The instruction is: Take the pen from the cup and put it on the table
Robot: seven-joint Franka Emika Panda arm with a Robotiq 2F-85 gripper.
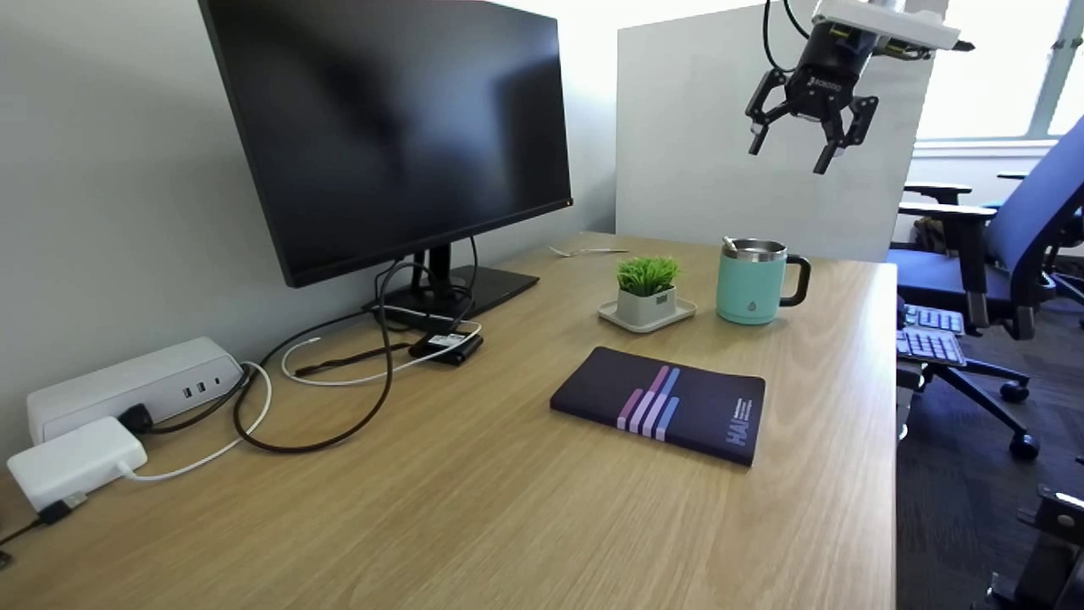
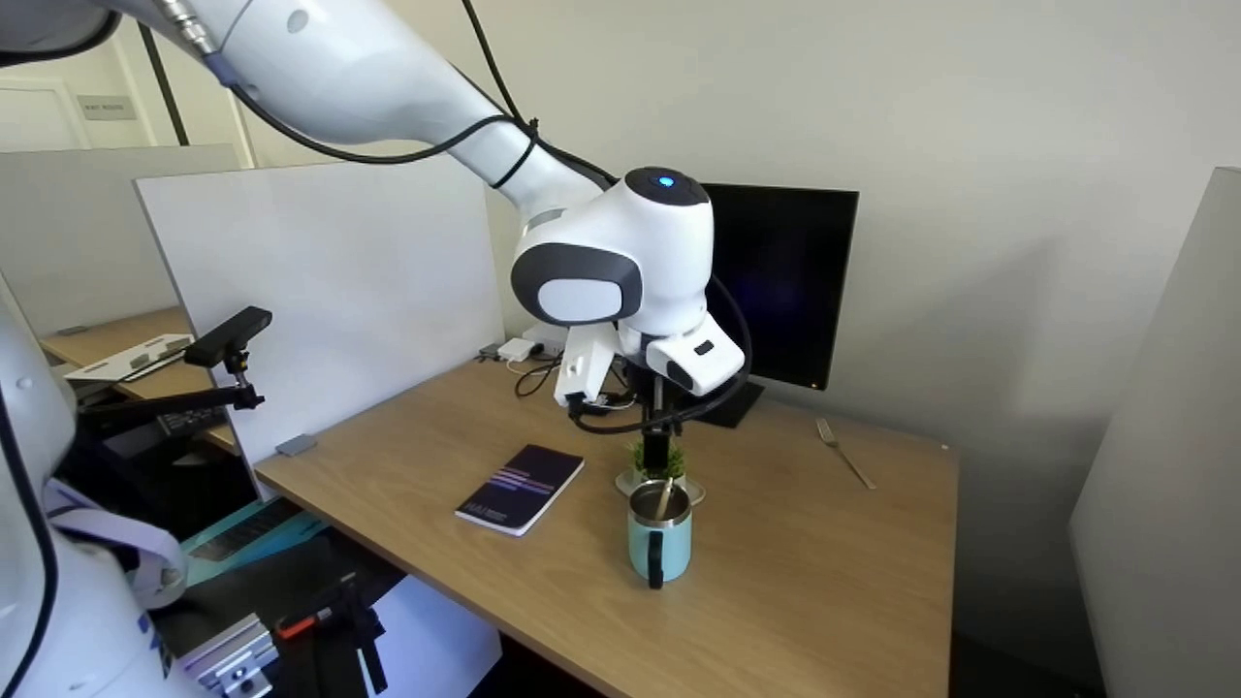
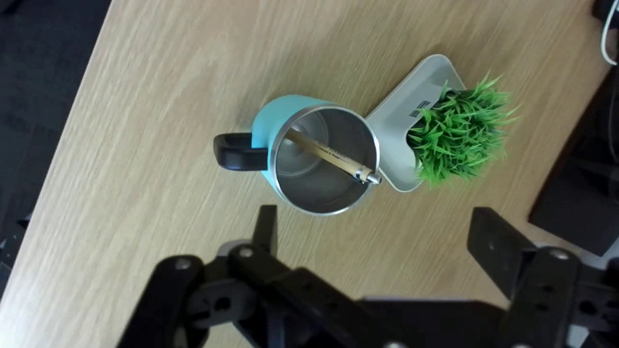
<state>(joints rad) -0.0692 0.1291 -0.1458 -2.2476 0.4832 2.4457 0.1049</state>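
A teal cup (image 1: 749, 290) stands upright on the light wood table (image 1: 474, 508), its black handle toward the desk's edge. Inside it leans the pale yellowish pen (image 3: 329, 153), whose silver tip rests at the rim in the wrist view. Only the pen's upper end (image 1: 729, 243) rises over the rim in an exterior view. High above the table my gripper (image 1: 788, 159) points down, open and with nothing between its fingers. In the wrist view the gripper (image 3: 373, 212) has its fingertips wide apart, below the cup (image 3: 264, 123) in the picture, touching nothing.
Close beside the cup is a green plant (image 3: 464, 133) in a white pot on a tray (image 3: 391, 113). A dark notebook (image 1: 660, 402) lies nearby. Behind stand a monitor (image 1: 406, 127) and cables (image 1: 385, 364); a fork (image 2: 845, 454) lies farther along the desk.
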